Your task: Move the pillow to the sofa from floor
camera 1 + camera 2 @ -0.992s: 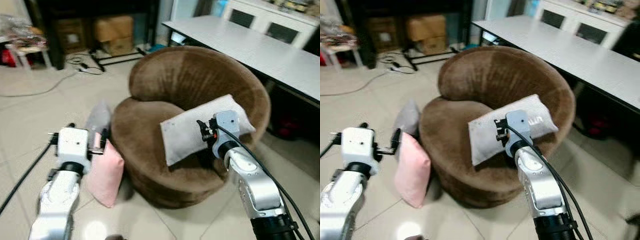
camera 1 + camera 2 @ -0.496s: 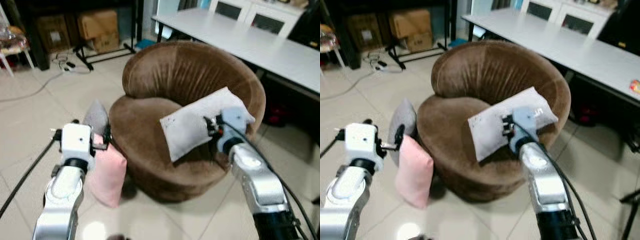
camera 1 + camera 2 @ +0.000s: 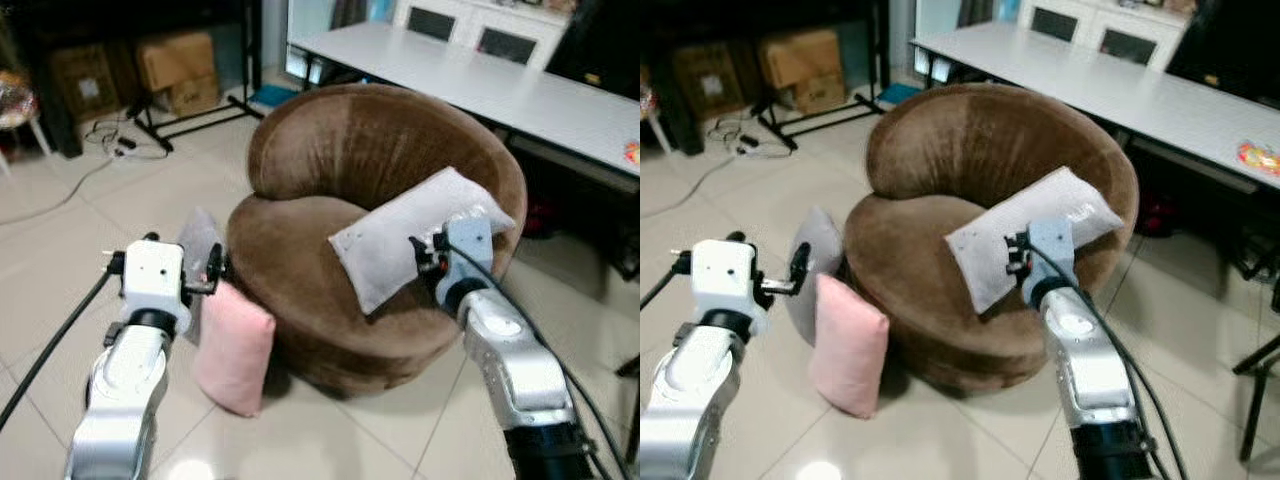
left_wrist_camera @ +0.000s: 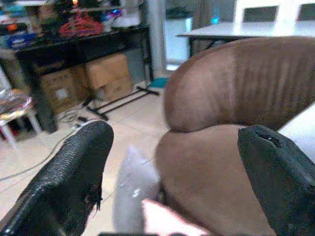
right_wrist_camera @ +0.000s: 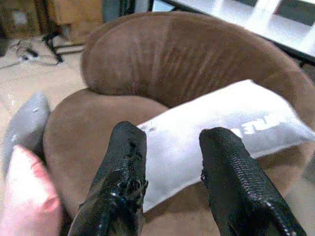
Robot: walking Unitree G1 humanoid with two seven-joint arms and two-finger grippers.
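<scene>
A white pillow (image 3: 390, 245) lies tilted on the brown round sofa (image 3: 300, 280), its upper end on the right armrest. My right gripper (image 5: 172, 137) is open just in front of this pillow, which shows through the gap between the fingers. A pink pillow (image 3: 235, 350) stands on the tiled floor against the sofa's left side. A grey pillow (image 3: 198, 235) stands behind it. My left gripper (image 4: 172, 196) is open and holds nothing. It hangs above the pink pillow's top corner.
A long white table (image 3: 500, 85) runs behind and to the right of the sofa. Cardboard boxes (image 3: 175, 60) and a black stand are at the back left, with cables (image 3: 120, 145) on the floor. Open tiles lie in front of the sofa.
The whole view has shifted with the camera. The white pillow still rests in the same place on the sofa. Both grippers have moved a little and stay open.
</scene>
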